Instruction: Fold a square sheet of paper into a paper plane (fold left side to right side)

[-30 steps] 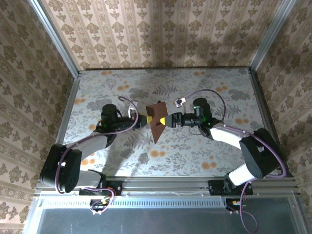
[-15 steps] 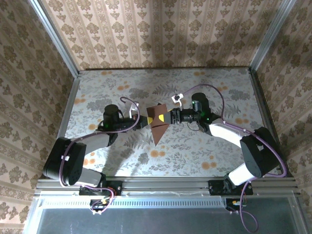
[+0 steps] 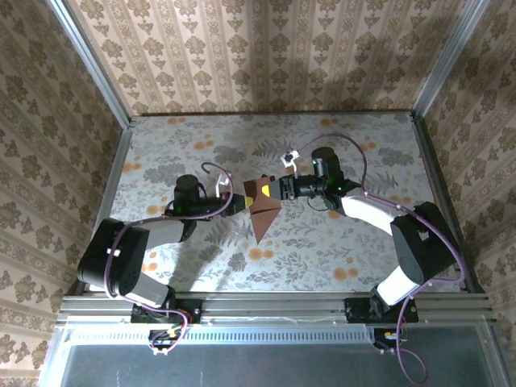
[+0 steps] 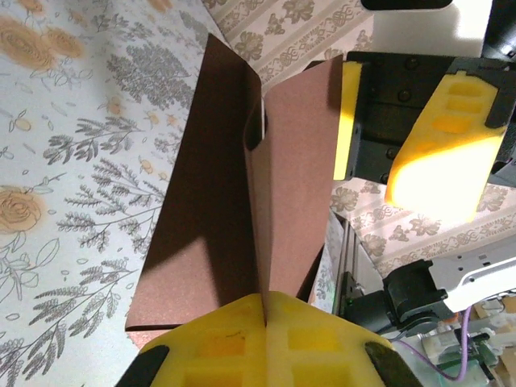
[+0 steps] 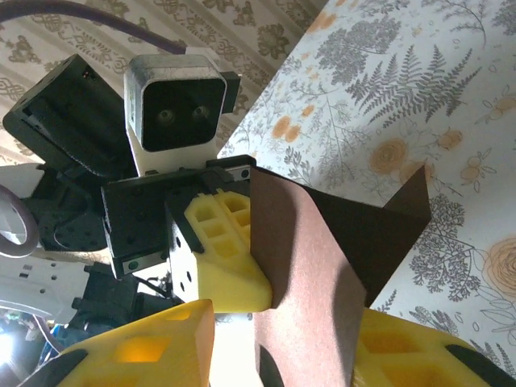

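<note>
- The square sheet of paper (image 3: 263,208) sits mid-table, right between the two grippers, which face each other across it. It is already partly folded into a wedge, wide at the far end and tapering to a point toward the arm bases.
- Its long axis runs far to near, so it lies crosswise to the line joining the grippers. That crossing is what the next move hangs on, I'd say.
- The left gripper (image 3: 239,201) comes in from the left and is clamped tight on the paper. In its wrist view the yellow fingers (image 4: 218,343) meet just where two panels of the sheet come together at a crease.
- The right gripper (image 3: 275,191) comes in from the right. In its wrist view its jaws straddle the upright flap: one finger (image 5: 407,355) looks to be against the paper, and the other finger (image 5: 153,347) stands off with a bright gap showing. So it is around the flap but not pinching it.
- Both grippers are right at the paper, and only the left one has hold of it.
- I can't tell whether the lower panel rests on the table (image 3: 347,250) or hangs just above it; there's a shadow beside the point.
- To carry left over right, I'd guess the right jaws need to pinch that flap before anything swings.
</note>
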`<state>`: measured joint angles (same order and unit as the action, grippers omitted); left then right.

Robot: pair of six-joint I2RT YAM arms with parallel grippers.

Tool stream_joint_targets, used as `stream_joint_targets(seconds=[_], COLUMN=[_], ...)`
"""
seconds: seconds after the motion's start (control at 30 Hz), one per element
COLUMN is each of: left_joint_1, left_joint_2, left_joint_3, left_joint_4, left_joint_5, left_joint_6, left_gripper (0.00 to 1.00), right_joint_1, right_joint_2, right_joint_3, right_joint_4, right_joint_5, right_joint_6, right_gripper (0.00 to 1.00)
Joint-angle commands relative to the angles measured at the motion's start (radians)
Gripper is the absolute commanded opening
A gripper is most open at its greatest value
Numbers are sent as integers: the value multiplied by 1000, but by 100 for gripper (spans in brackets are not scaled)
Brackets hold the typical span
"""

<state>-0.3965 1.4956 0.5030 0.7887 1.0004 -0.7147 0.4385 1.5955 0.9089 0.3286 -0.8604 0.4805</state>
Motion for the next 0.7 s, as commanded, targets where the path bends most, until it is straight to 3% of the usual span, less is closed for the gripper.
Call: stream_joint_targets(seconds=[0.0, 0.33, 0.4, 0.67], left_joint_1=[11, 10, 12, 42], left_joint_2=[19, 112, 132, 161], left_joint_3=[-14, -20, -23, -50], left_joint_4=[58, 121, 119, 66], left_joint_5=[28, 25, 9, -80], left_joint_6=[-17, -34, -21, 36], left_gripper=[0, 0, 6, 35], right_joint_1=[-4, -7, -9, -19], right_joint_2=[21, 77, 92, 184], right_joint_3=[35, 61, 61, 50], right_joint_4=[-38, -121, -126, -115], right_joint_5=[30, 87, 99, 179], right_joint_6=[-34, -76, -80, -57], right_gripper=[36, 5, 0, 0])
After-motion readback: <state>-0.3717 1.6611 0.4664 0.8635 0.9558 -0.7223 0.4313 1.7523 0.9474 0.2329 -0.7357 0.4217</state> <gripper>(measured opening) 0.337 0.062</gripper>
